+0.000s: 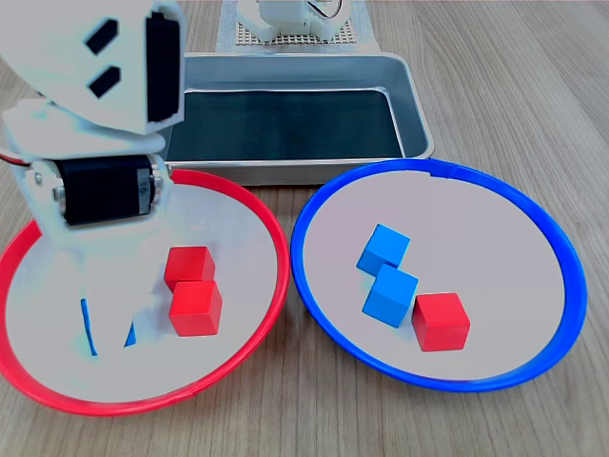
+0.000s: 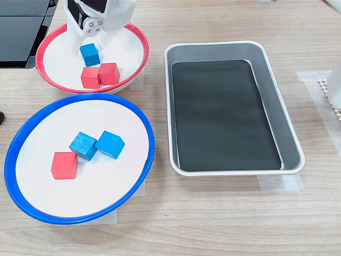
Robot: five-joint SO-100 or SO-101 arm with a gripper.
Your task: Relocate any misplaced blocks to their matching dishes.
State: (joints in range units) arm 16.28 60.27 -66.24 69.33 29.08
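Observation:
My gripper (image 2: pixel 90 53) reaches down into the red-rimmed dish (image 2: pixel 50 80), its white fingers (image 2: pixel 109 37) open around a blue block (image 2: pixel 90 54). In the first exterior view the gripper (image 1: pixel 109 328) hides most of that blue block (image 1: pixel 88 326); only thin blue edges show. Two red blocks (image 1: pixel 188 265) (image 1: pixel 195 307) lie touching beside it in the red-rimmed dish (image 1: pixel 282 271). The blue-rimmed dish (image 1: pixel 569 257) (image 2: pixel 151 143) holds two blue blocks (image 2: pixel 83 145) (image 2: pixel 110 144) and one red block (image 1: pixel 441 321) (image 2: pixel 64 165).
A rectangular grey metal tray (image 1: pixel 417 109) (image 2: pixel 213 49) with a dark bottom stands behind the dishes in the first exterior view and to the right in the second exterior view. The arm's base (image 1: pixel 285 24) stands beyond the tray. A dark object (image 2: pixel 21 32) sits at the second exterior view's left edge.

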